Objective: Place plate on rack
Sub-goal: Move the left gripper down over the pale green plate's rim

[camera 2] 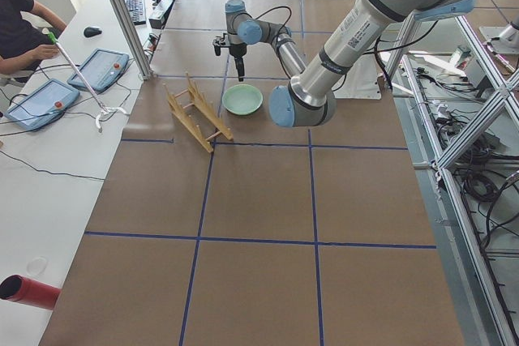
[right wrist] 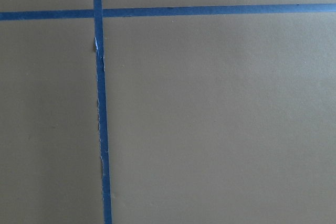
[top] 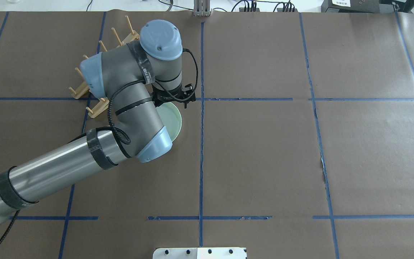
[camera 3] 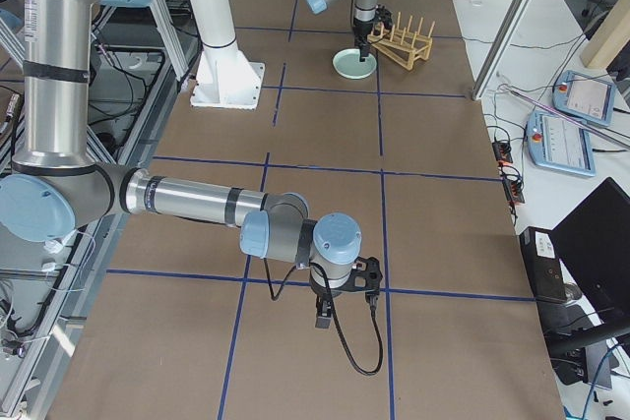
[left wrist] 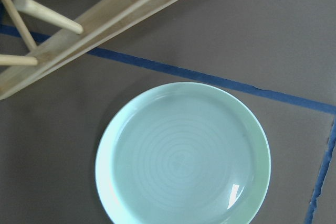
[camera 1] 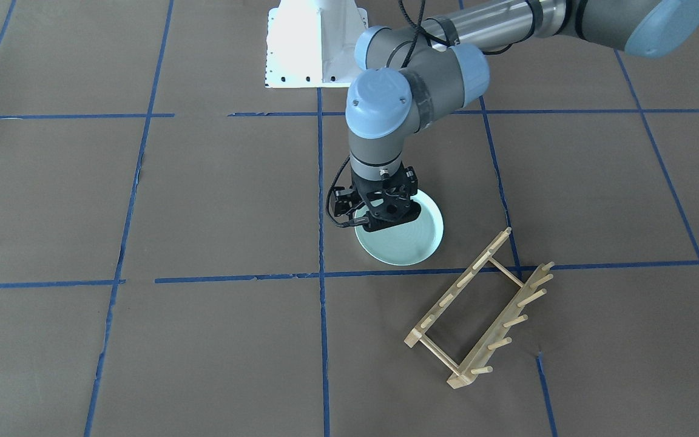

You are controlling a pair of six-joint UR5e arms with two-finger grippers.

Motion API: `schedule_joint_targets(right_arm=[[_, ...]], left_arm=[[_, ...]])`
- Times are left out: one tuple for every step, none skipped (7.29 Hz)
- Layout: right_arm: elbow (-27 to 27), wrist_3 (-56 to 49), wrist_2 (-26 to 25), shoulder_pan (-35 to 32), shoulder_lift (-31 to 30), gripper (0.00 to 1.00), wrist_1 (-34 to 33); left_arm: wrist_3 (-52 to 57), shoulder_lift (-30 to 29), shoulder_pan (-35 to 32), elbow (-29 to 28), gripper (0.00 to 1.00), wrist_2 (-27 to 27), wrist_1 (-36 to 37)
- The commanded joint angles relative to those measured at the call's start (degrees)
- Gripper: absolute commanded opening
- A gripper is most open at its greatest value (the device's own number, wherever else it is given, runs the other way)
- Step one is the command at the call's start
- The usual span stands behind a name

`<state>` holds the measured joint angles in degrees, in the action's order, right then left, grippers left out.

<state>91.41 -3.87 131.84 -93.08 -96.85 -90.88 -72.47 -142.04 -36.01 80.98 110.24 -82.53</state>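
Note:
The pale mint-green plate (camera 1: 407, 246) lies flat on the brown table; it also shows in the overhead view (top: 174, 120) and fills the left wrist view (left wrist: 184, 156). The light wooden rack (camera 1: 477, 309) stands apart beside it, partly hidden behind the left arm in the overhead view (top: 97, 107); one of its rails with pegs shows in the left wrist view (left wrist: 79, 35). My left gripper (camera 1: 389, 226) points down over the plate's rim on the robot's side, looks open and holds nothing. My right gripper (camera 3: 323, 320) is far off near the table; I cannot tell whether it is open or shut.
Blue tape lines (camera 1: 319, 274) cross the brown paper table cover. The white robot base plate (camera 1: 313, 48) stands at the table edge on the robot's side. An operator with tablets (camera 2: 36, 99) sits beyond the far table edge.

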Motion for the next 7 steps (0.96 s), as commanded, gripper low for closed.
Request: schedule_joint_targets(right_arm=[[0.0, 0.0, 0.0, 0.0, 0.0, 1.0, 0.0], [0.0, 0.0, 0.0, 0.0, 0.0, 1.0, 0.0], [0.0, 0.0, 0.0, 0.0, 0.0, 1.0, 0.0], [0.0, 0.0, 0.0, 0.0, 0.0, 1.0, 0.0], [0.0, 0.0, 0.0, 0.0, 0.0, 1.0, 0.0], [0.0, 0.0, 0.0, 0.0, 0.0, 1.0, 0.0], [0.0, 0.0, 0.0, 0.0, 0.0, 1.0, 0.0]], left_arm=[[4.1, -1.7, 2.6, -4.8, 0.97, -5.4, -3.1], [7.5, -1.7, 2.7, -5.6, 0.94, -5.8, -3.3], [7.7, -1.7, 2.9, -6.9, 0.9, -6.0, -4.6], [7.3, -1.7, 3.0, -7.5, 0.86, -6.0, -5.5], [7.1, -1.0, 3.4, -7.9, 0.84, -6.0, -7.0], [7.0, -0.9, 3.4, -8.0, 0.83, -5.9, -7.6], [6.9, -0.3, 4.0, -8.0, 0.81, -5.9, -7.7]])
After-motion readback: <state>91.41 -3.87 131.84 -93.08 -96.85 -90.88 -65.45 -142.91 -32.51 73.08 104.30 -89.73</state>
